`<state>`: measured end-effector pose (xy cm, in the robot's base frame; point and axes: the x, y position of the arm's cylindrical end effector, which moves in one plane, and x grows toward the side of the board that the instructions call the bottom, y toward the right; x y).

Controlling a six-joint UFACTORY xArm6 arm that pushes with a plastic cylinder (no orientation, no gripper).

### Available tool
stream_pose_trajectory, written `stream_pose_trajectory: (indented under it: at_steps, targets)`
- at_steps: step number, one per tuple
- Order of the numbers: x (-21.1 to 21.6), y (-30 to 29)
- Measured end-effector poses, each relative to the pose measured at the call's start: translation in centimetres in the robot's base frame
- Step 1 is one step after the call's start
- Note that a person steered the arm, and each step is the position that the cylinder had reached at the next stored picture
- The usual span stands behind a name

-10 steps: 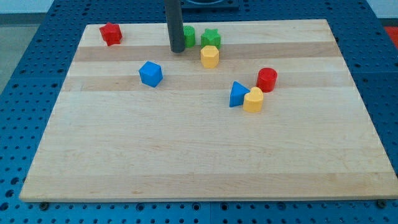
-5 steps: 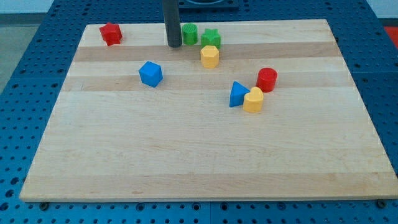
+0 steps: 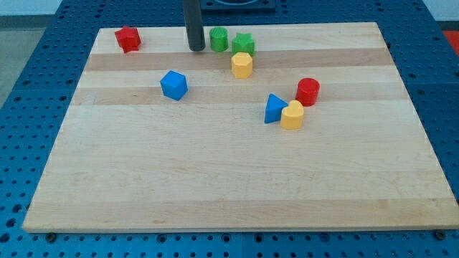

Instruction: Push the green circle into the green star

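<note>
Eight small blocks lie on the wooden bench (image 3: 215, 186), and every place here is given from the green star (image 3: 244, 43). Nearest the view's bottom, well below and to the right of the star, a yellow block (image 3: 292, 115) touches a blue triangle (image 3: 273, 108) on its left, and a red cylinder (image 3: 308, 91) sits just above and right of that yellow block. A blue block (image 3: 173, 84), many-sided, lies well to the star's lower left. A yellow hexagon (image 3: 242, 64) sits just below the star, touching or nearly touching it. The green circle (image 3: 219, 39), an upright short cylinder with its round face up and no long axis along the bench, stands just left of the star; whether the two touch cannot be told. The dark rod stands upright, running off the view's top, and my tip (image 3: 196, 49) rests just left of the green circle with a narrow gap. There are no fingers on this rod, so none are apart or together. A red block (image 3: 128, 39) lies far left of the star.
</note>
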<state>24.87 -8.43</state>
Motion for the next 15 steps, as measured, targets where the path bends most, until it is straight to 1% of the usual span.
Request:
stream_pose_trajectory:
  at_steps: [1,2,6,8,9,10,11,12,13,15]
  targets:
    - [-1.0,0.0]
    - [-0.8,0.1]
    - [-0.8,4.3]
    - [-0.8,4.1]
    - [0.0,2.4]
    - [2.5,0.5]
    - [4.9,0.2]
    - [7.8,0.9]
    - [11.7,1.7]
    - [19.2,5.6]
